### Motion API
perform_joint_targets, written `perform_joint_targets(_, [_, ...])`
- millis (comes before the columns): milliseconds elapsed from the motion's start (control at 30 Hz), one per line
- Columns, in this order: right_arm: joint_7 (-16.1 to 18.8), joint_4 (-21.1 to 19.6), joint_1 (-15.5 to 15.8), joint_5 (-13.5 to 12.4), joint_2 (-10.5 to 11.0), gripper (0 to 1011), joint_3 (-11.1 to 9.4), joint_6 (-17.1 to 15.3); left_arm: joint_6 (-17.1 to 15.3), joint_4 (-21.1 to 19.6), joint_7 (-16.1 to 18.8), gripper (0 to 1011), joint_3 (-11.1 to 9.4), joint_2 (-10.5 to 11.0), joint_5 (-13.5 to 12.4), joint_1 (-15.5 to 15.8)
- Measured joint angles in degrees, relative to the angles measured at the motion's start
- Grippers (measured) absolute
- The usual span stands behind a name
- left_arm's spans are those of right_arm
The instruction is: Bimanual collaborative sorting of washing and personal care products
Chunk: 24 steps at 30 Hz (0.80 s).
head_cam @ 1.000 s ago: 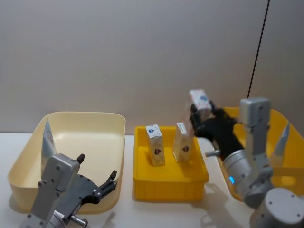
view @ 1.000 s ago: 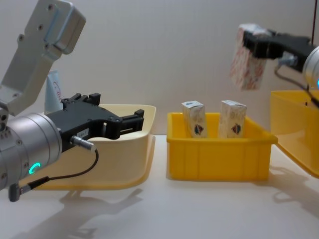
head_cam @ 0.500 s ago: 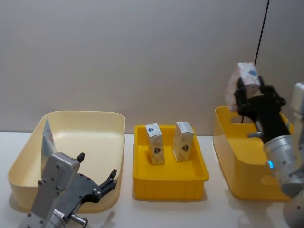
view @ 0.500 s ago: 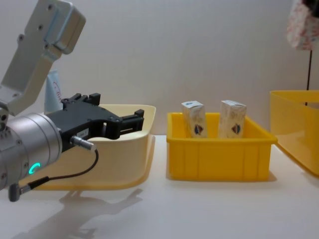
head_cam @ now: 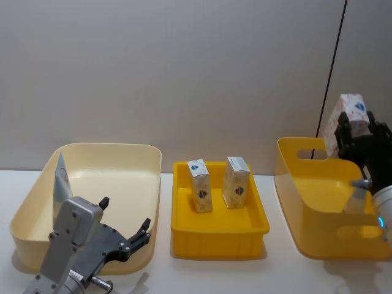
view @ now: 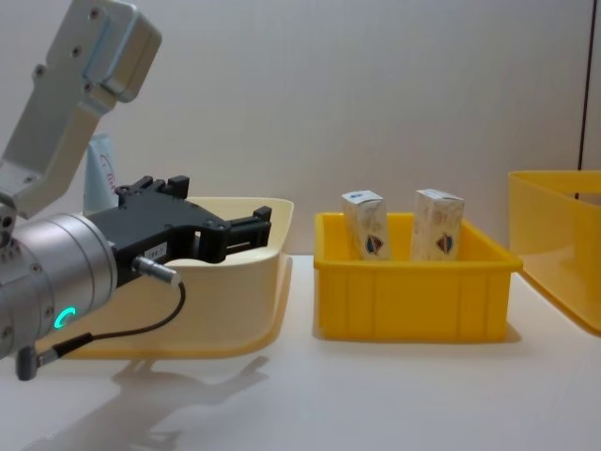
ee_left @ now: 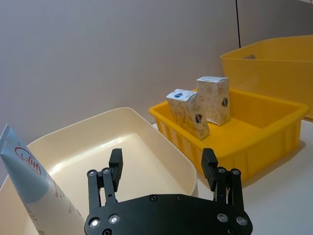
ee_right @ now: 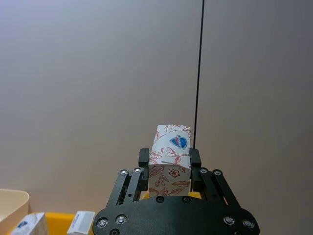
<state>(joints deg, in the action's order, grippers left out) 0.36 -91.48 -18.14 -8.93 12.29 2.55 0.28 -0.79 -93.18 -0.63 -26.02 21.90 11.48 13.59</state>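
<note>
Three small white cartons with printed patterns were in view, and two squeeze tubes. Two cartons stood side by side in the small yellow crate at the middle of the counter, the left one tilted, the right one upright. The third carton was clamped between the fingers of the right gripper, held upright with its blue logo at the top, raised above the far rim of the big yellow bin to the right of the crate. A pale tube stood inside that bin, just below the gripper.

To the left of the crate lay the cream tub, and a pale-blue-and-white tube with red lettering leaned against its left wall. The left gripper hung at the near side of the tub with its fingers spread wide and nothing between them; the tube stood off to the side of the fingers, apart from them, and the crate's two cartons were well beyond them.
</note>
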Motion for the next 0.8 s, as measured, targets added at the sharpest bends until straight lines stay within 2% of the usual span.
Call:
perform_joint_targets(267, [0.68, -1.33, 1.16, -0.72, 0.44, 462, -0.76, -4.51, 0.00, 0.00, 0.00, 1003, 0.00, 0.00, 0.00, 0.00])
perform_joint_targets(400, [1.11, -1.88, 1.63, -1.21, 0.49, 462, -1.05, -8.13, 0.00, 0.00, 0.00, 1004, 0.00, 0.00, 0.00, 0.00])
perform_joint_targets(467, [1.14, -1.91, 1.68, -1.28, 0.48, 462, -1.09, -8.64, 0.00, 0.00, 0.00, 1004, 0.00, 0.00, 0.00, 0.00])
perform_joint_targets(667, [1.24, -1.98, 2.22, -1.63, 0.07, 463, -1.18, -12.91, 0.00, 0.00, 0.00, 1003, 0.00, 0.00, 0.00, 0.00])
perform_joint_targets(800, [1.04, -1.91, 2.48, -1.56, -0.31, 463, -1.10, -14.44, 0.00, 0.00, 0.00, 1004, 0.00, 0.00, 0.00, 0.00])
